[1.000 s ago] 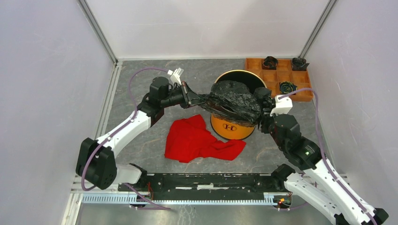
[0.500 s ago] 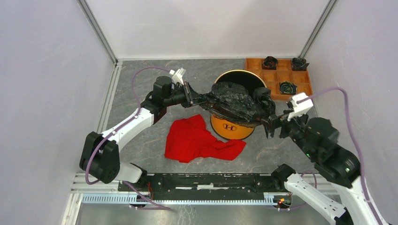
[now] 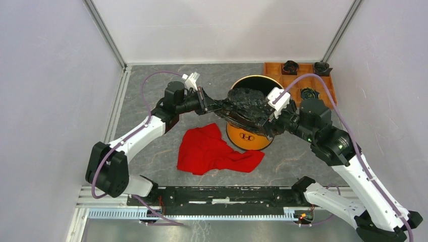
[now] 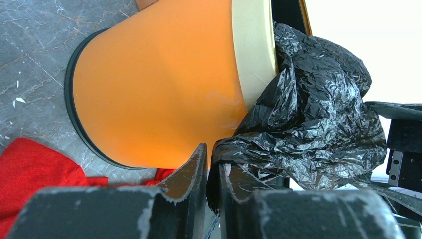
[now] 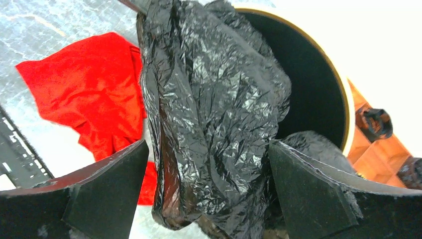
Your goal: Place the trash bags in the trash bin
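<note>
Two-handed: with left gripper [image 4: 213,169] pinching the trash bags [image 3: 247,107] at nine o'clock, close the spread right gripper [image 5: 209,164], then press into the trash bin [image 3: 247,137].

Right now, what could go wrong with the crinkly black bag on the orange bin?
1. The trash bag hangs over the near rim of the trash bin, partly outside, so it might slide onto the red cloth.
2. The left gripper has its jaws shut on only a thin edge, so the plastic may slip or tear.
3. The right gripper has its jaws open around the bag, and pushing down could tip the bin.
</note>
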`<state>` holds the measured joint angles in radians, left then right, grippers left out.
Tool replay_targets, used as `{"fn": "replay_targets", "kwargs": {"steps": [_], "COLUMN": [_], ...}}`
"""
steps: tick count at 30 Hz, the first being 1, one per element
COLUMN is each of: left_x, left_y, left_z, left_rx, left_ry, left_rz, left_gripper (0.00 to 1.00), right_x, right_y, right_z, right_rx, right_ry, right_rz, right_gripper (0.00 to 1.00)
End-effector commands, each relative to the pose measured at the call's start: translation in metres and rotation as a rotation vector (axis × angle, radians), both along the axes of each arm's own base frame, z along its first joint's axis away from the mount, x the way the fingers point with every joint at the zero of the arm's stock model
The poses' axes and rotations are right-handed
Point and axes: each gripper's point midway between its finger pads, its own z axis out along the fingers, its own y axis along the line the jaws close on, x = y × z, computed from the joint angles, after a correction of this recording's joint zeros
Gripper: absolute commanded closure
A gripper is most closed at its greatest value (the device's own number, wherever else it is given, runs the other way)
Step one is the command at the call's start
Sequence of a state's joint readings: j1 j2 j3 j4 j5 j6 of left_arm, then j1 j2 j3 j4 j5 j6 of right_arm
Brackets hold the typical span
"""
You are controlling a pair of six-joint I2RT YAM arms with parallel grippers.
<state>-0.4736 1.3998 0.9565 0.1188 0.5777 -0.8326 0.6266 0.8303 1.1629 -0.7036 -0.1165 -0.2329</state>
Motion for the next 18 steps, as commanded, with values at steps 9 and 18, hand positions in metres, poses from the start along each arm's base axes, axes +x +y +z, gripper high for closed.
{"fn": "replay_targets", "kwargs": {"steps": [9,18], "left_x": [0.006,0.010], "left_y": [-0.007,-0.009], "left_z": [0.037,0.038], "left_rx": [-0.050,-0.049], "left_ry": [-0.096,-0.101], "left_rz": [-0.014,-0.014], "left_gripper": [0.81,0.80], "right_x": [0.055,0.106], "right_y": [-0.030,-0.035], "right_z": [0.051,0.068], "right_rx": [-0.003,0.029], "right_ry": [-0.245,-0.296], "right_rz": [-0.328,-0.561], "right_gripper": [0.56,0.95]}}
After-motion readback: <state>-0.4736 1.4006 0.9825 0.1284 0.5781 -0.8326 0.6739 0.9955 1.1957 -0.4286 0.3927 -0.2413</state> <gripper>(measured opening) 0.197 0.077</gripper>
